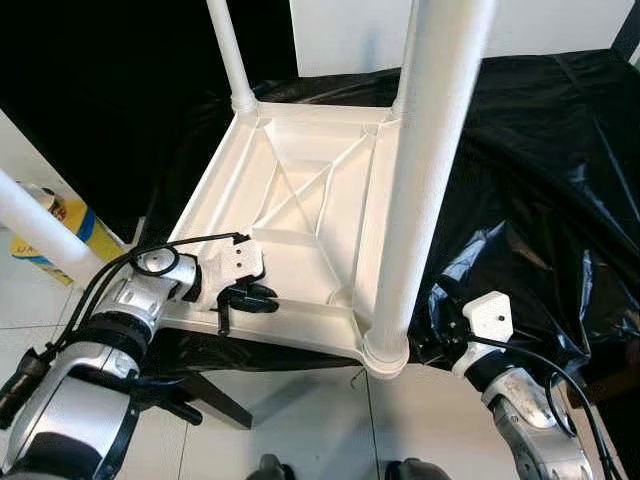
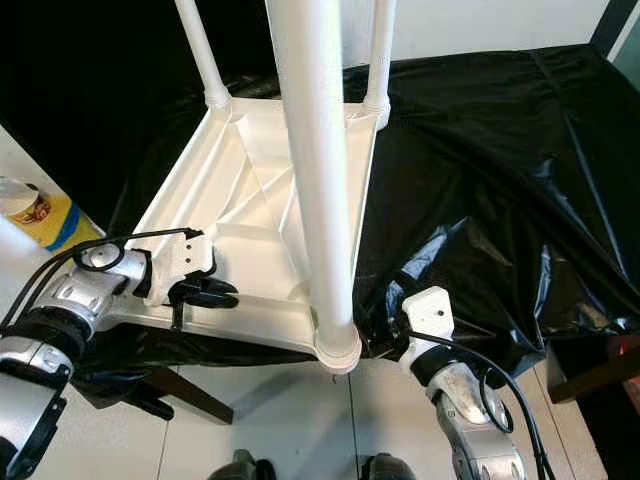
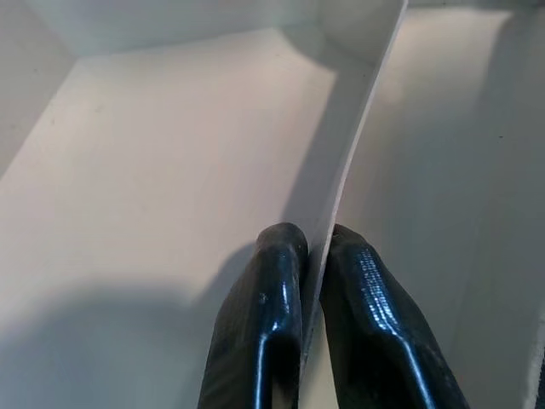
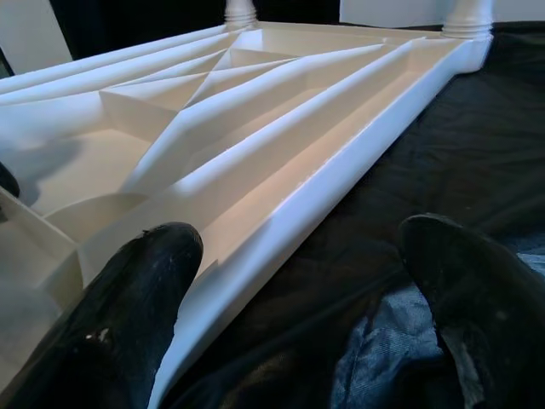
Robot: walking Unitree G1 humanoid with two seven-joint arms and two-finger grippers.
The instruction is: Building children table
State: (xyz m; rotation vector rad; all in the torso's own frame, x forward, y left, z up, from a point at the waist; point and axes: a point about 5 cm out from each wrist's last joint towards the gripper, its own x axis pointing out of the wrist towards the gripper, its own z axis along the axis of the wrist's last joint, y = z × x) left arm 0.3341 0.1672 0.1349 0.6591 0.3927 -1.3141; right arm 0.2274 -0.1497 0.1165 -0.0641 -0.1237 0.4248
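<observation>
One white plastic children's table [image 1: 300, 200] is lying upside down on a black sheet [image 1: 540, 170], its ribbed underside facing up. Four legs are standing screwed into its corners, pointing straight up toward the camera: one near leg [image 1: 425, 180] at about 5 o'clock of the tabletop, one far leg [image 1: 230, 50] at 11 o'clock, and one far-right leg [image 2: 380, 50] at 1 o'clock. The fourth white leg [image 1: 40, 232] is standing at the near-left corner, pointing up toward the camera, beside a yellow-and-blue container [image 1: 70, 225]. The tabletop's long axis is running from 6 o'clock away toward 12 o'clock, its near edge overhanging the sheet above the tiled floor [image 1: 300, 420].

The left gripper [image 1: 245, 297] is sitting at the near-left corner of the tabletop, at about 7 o'clock; in the left wrist view its two black fingers [image 3: 264, 324] are pinched nearly together on a thin upright rib [image 3: 353, 162] of the underside. The right gripper [image 4: 294, 281] is hovering low at the near-right corner, about 5 o'clock, its fingers spread wide and grasping nothing, one finger just over the table's rim and the other over the black sheet
</observation>
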